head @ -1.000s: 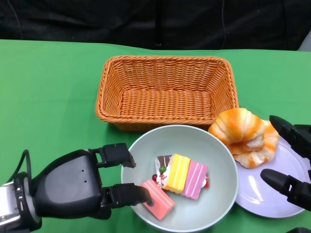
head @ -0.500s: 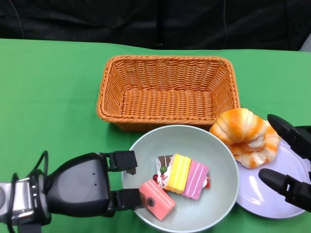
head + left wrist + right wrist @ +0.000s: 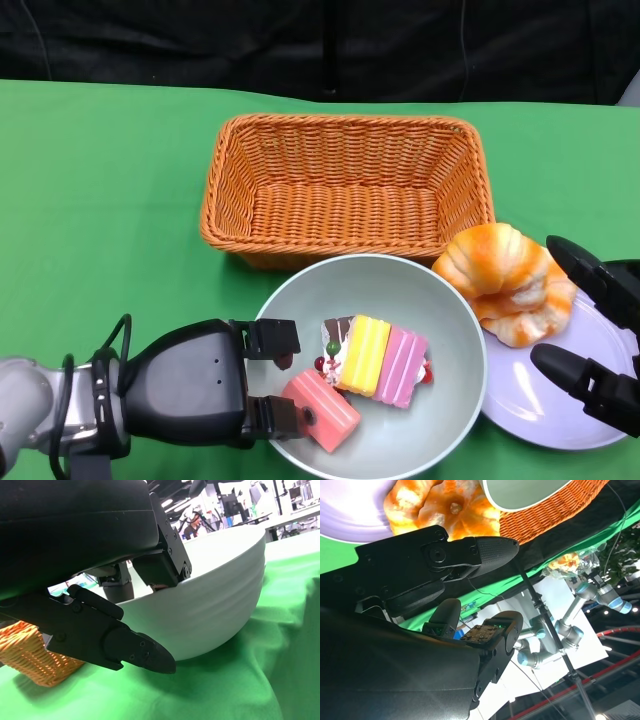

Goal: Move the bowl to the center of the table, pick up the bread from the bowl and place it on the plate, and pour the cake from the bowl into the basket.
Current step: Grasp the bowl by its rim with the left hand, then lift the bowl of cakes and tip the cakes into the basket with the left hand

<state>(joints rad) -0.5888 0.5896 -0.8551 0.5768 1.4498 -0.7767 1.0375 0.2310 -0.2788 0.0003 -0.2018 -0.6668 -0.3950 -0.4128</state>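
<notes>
A rectangular orange wicker basket (image 3: 345, 190) is set at upper centre. A pale round bowl (image 3: 455, 415) holding striped cake pieces (image 3: 375, 360) is placed below it. At right, a lilac plate (image 3: 545, 400) is topped by golden bread (image 3: 505, 275).

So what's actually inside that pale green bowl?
The bowl holds a striped cake slice and a pink piece. The left hand reaches over the rim, covering part of the pink piece; anything beneath the cakes is hidden.

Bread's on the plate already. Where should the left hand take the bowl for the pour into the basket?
Probably the bowl's thin near-left rim, from the left, where the left hand already sits: fingers over the lip, one under the outside wall. That leaves the far rim, beside the basket, free as the pouring edge for the cake.
</notes>
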